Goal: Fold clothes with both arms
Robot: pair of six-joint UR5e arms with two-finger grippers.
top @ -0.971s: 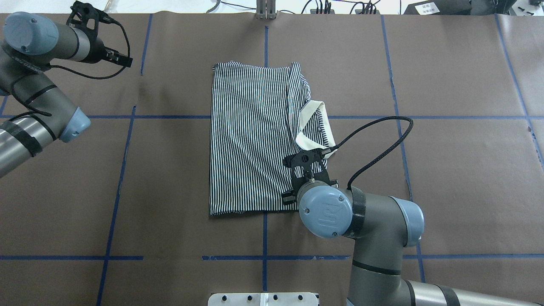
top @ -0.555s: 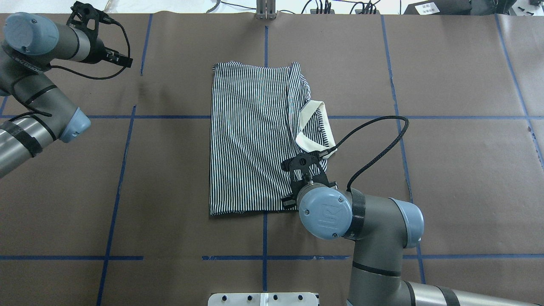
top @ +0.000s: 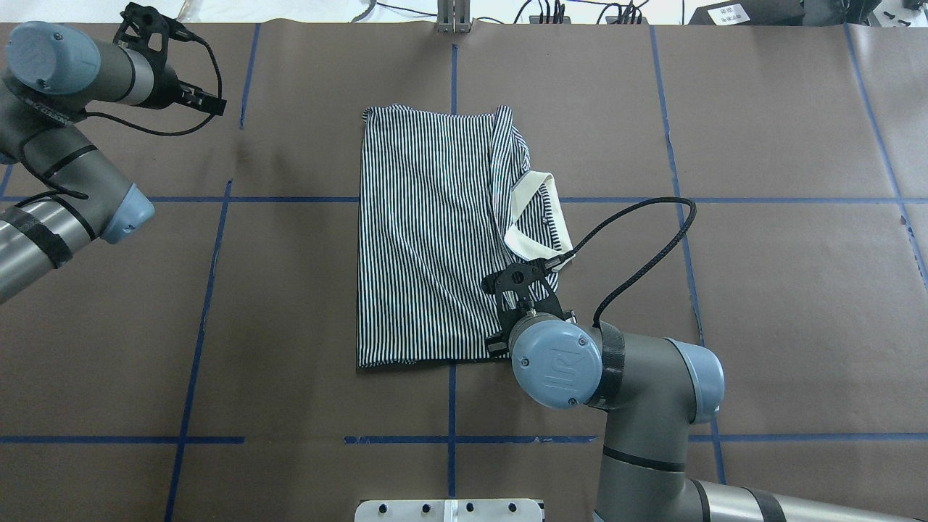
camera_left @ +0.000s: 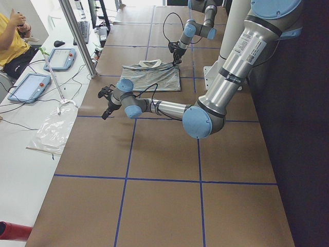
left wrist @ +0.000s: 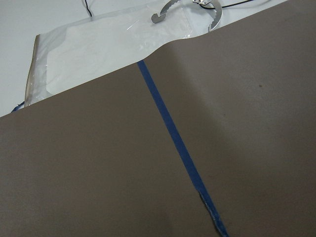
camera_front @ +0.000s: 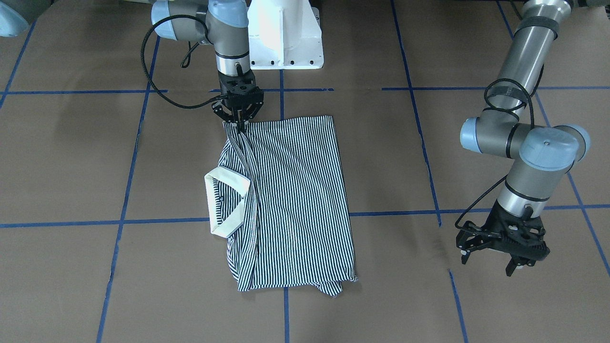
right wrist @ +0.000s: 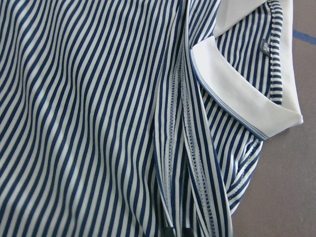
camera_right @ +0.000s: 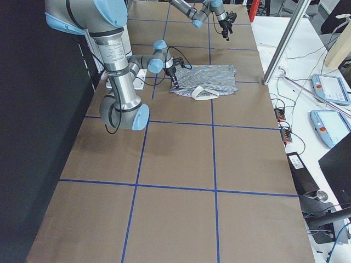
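The striped polo shirt (camera_front: pixel 295 200) lies folded into a long rectangle at the table's middle (top: pixel 428 232). Its cream collar (camera_front: pixel 228 227) sticks out on the robot's right side (top: pixel 538 185). My right gripper (camera_front: pixel 241 125) stands at the shirt's near right corner, pointing down, closing on the shirt's folded edge. The fabric runs in pleats up to it. In the right wrist view the hemmed edges (right wrist: pixel 185 148) lead in between the fingertips (right wrist: pixel 169 230), beside the collar (right wrist: pixel 247 103). My left gripper (camera_front: pixel 500 259) is open and empty, above the bare table far to the shirt's left (top: pixel 145 25).
The white pedestal base (camera_front: pixel 286 38) stands behind the shirt on the robot's side. Blue tape lines (left wrist: pixel 173 138) cross the brown table cover. A clear plastic bag (left wrist: pixel 98 49) lies past the table's far left edge. A metal post (top: pixel 453 18) stands at the far edge.
The right arm has shifted only a few pixels and its cable has swayed. The shirt and the left arm have not moved.
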